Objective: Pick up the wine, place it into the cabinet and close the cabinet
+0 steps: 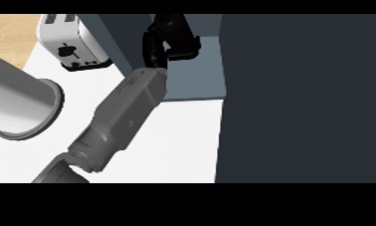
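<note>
though up at the cabinet (197, 76), left robot hand (172, 41) too dark to tell clenched from released

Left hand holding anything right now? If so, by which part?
Cannot tell. The left hand is inside the cabinet; no wine bottle shows, and the hand could be hiding one.

— What sort of place is this?
— A kitchen. A silver toaster (72, 46) stands at the back of a white desk (183, 135).
— Anything else that says so?
— A tall dark cabinet (294, 95) fills the right side. A round grey metal vessel (26, 105) sits at the left edge, and a wood floor (16, 31) shows past the desk's far corner.
</note>
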Controlling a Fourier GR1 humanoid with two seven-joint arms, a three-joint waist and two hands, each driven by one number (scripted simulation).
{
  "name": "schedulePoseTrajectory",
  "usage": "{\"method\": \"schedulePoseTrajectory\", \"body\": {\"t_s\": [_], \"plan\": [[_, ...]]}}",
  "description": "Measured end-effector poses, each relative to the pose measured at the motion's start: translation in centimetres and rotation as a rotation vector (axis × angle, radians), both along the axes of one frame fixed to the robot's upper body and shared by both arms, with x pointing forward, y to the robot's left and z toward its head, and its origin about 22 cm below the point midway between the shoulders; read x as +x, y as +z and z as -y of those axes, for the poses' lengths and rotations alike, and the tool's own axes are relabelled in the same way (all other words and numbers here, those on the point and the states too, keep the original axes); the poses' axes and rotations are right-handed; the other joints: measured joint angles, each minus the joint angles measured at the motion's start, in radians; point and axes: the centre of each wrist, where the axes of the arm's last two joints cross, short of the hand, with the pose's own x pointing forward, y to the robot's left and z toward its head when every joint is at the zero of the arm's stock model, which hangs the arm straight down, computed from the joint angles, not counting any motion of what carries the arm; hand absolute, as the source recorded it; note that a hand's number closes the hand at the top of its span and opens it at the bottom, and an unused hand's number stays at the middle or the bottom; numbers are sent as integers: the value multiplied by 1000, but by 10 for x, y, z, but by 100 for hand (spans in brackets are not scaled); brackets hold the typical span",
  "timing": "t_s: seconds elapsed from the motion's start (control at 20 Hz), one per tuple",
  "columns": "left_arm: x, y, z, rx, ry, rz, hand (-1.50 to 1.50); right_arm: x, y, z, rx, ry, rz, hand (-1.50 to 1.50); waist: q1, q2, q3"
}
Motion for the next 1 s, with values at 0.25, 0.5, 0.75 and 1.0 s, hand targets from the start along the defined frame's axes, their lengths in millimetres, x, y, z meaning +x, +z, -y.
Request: {"method": "schedulePoseTrajectory", "body": {"t_s": [0.25,0.5,0.75,1.0], "plan": [[10,6,-8,144,77,-6,-150,0,-2,1,-3,4,3,-150,-7,0,1],[13,2,-15,243,115,-40,-150,1,-2,2,-3,10,14,-150,-15,2,2],[12,-5,-18,291,129,-51,-150,3,-1,2,-10,20,13,-150,-18,3,3],[14,-4,-20,309,140,-70,-150,1,-2,-1,5,33,4,-150,-23,4,1]]}}
